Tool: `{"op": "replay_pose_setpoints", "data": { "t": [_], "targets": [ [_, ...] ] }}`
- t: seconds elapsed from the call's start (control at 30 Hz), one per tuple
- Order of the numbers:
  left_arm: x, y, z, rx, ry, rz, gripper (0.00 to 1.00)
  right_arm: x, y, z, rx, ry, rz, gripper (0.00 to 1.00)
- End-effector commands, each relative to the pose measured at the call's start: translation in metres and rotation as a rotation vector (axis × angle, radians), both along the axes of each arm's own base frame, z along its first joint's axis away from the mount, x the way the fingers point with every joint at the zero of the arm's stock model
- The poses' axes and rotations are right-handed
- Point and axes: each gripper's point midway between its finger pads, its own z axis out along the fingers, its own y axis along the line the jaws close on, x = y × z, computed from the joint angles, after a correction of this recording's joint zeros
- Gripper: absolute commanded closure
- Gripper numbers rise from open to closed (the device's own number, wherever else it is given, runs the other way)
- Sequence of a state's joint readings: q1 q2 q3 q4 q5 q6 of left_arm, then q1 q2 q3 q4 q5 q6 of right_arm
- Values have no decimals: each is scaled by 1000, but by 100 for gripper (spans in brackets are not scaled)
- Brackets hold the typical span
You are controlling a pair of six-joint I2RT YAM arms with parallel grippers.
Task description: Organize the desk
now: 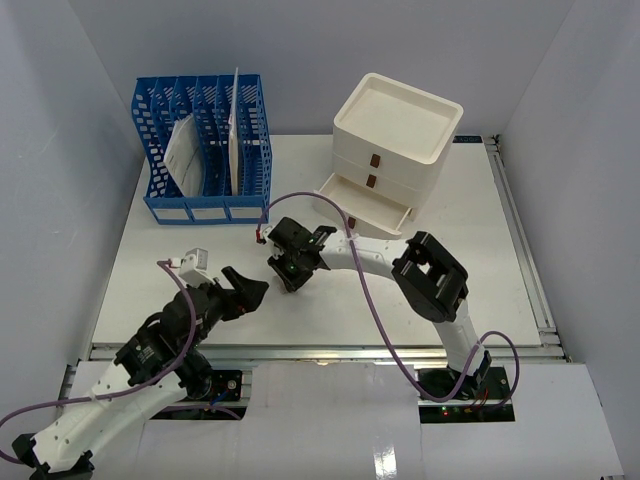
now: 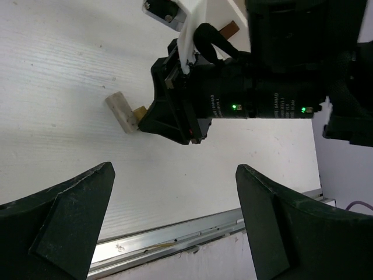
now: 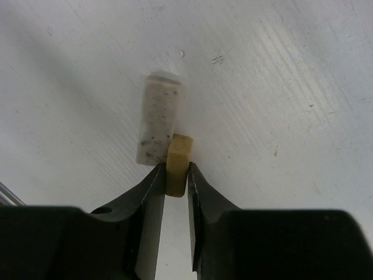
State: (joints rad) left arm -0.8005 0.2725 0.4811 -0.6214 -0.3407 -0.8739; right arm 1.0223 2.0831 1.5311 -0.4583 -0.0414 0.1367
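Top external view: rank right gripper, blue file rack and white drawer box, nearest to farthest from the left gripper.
From left gripper:
1. right gripper, just right of it, gripping tan block.
2. blue file rack, far left.
3. white drawer box, far centre-right.

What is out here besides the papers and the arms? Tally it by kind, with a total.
Blue file rack: 1
White drawer box: 1
Small blocks: 2, white block and tan block, the tan one in the right claw
Total: 4

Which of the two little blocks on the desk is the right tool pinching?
The small yellowish block, clamped in the right tool. The longer white speckled block lies loose beside it, outside the tool.
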Motion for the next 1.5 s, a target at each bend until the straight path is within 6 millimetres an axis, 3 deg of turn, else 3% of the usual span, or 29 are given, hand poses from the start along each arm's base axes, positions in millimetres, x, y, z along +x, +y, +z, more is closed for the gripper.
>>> {"op": "replay_pose_setpoints", "data": {
  "t": [0.0, 0.13, 0.23, 0.4, 0.5, 0.7, 0.77, 0.83, 0.93, 1.0, 1.13, 1.23, 1.37, 1.47],
  "targets": [
    [5, -1, -40, 62, 139, 56, 4, 26, -14, 2, -56, -123, 1, 79],
    [5, -2, -73, 102, 247, 98, 4, 28, -15, 29, -25, -188, 83, 90],
    [7, -2, -89, 117, 275, 115, 5, 34, -25, 50, -25, -268, 173, 92],
    [20, -10, -95, 111, 258, 134, 8, 54, -52, 88, 11, -353, 235, 92],
    [30, -19, -93, 101, 260, 147, 9, 81, -77, 106, -5, -418, 183, 92],
    [44, -40, -99, 87, 305, 152, 10, 166, -143, 140, -130, -615, 1, 92],
    [48, -49, -102, 75, 317, 142, 11, 184, -159, 142, -183, -658, -6, 89],
    [52, -56, -103, 58, 324, 133, 11, 202, -173, 142, -225, -689, -31, 77],
    [57, -62, -105, 40, 346, 156, 11, 222, -190, 135, -291, -702, -46, 35],
    [57, -60, -111, 61, 392, 189, 11, 225, -192, 132, -279, -685, -49, 24],
    [59, -63, -123, 92, 473, 235, 11, 199, -176, 137, -130, -611, 52, 8],
    [64, -66, -130, 120, 506, 262, 18, 157, -159, 166, 56, -572, 168, 7],
    [77, -70, -136, 159, 555, 279, 32, 106, -157, 167, 194, -522, 250, 8],
    [81, -68, -158, 242, 642, 293, 32, 85, -165, 180, 249, -546, 265, 8]
  ]
}}
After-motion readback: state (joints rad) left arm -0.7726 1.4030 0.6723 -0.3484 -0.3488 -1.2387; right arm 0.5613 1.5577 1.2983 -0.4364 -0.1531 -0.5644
